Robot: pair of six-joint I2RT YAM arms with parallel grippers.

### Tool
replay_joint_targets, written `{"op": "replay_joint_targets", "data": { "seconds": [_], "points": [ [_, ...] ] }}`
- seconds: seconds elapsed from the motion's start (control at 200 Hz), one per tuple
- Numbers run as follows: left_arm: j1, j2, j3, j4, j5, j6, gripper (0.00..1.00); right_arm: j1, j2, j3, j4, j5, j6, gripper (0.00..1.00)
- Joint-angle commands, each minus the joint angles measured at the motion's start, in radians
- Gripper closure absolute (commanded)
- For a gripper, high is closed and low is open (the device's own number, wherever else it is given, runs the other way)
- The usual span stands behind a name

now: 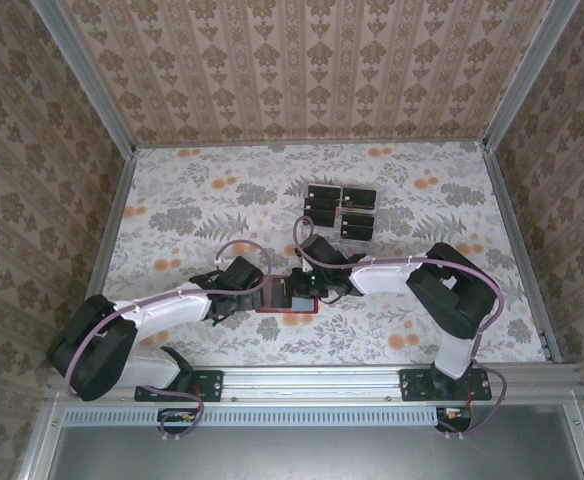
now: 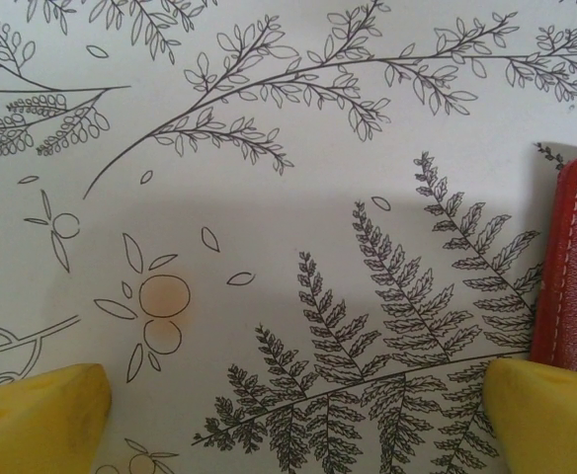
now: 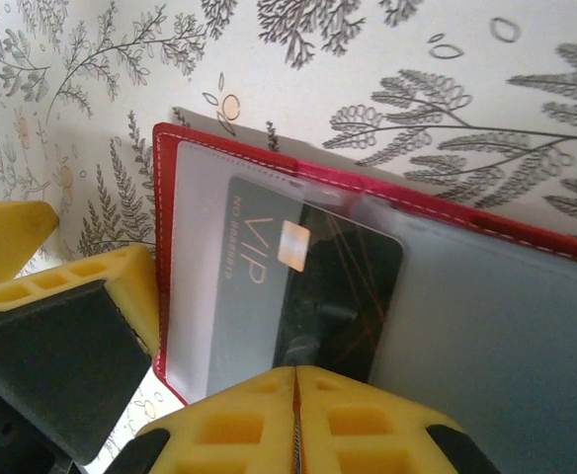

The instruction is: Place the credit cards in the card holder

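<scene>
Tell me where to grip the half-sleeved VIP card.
Grip the black card by its bare dark end, outside the clear pocket of the red card holder. Come from the right gripper's side: the rest lies flat under plastic, so only that end offers both faces.

I read "VIP" in thin pale letters on the black rectangular plastic card [image 3: 318, 286]; smaller print beside it begins "NO", the rest too fine.

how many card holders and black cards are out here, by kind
red card holder: 1
black VIP card partly tucked in it: 1
black cards farther back: 6 showing, any stacked beneath hidden
total: 8
</scene>
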Motion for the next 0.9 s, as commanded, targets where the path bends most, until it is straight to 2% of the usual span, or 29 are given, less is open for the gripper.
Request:
{"op": "replay_joint_targets", "data": {
  "seconds": [0.0,0.17,0.33,0.505,0.7,0.89],
  "points": [
    [0.002,0.017,-0.017,0.018,0.02,0.005,0.0,0.012,0.032,0.035,0.017,-0.026,0.017,0.91],
    [0.001,0.012,-0.016,0.014,0.02,0.006,0.0,0.017,0.045,0.06,0.014,-0.04,0.017,0.9],
    [0.0,-0.028,0.003,-0.018,0.015,0.014,0.0,0.017,-0.026,0.065,-0.04,-0.014,-0.017,0.87],
    [0.003,-0.075,0.02,-0.058,-0.008,0.029,0.0,0.018,-0.096,0.065,-0.155,0.077,-0.074,0.71],
    [0.008,-0.056,0.021,-0.059,-0.012,0.034,0.0,0.018,-0.087,0.075,-0.229,0.138,-0.112,0.7],
    [0.008,-0.02,0.014,-0.039,-0.006,0.03,0.0,0.018,-0.052,0.078,-0.21,0.129,-0.106,0.7]
  ]
}}
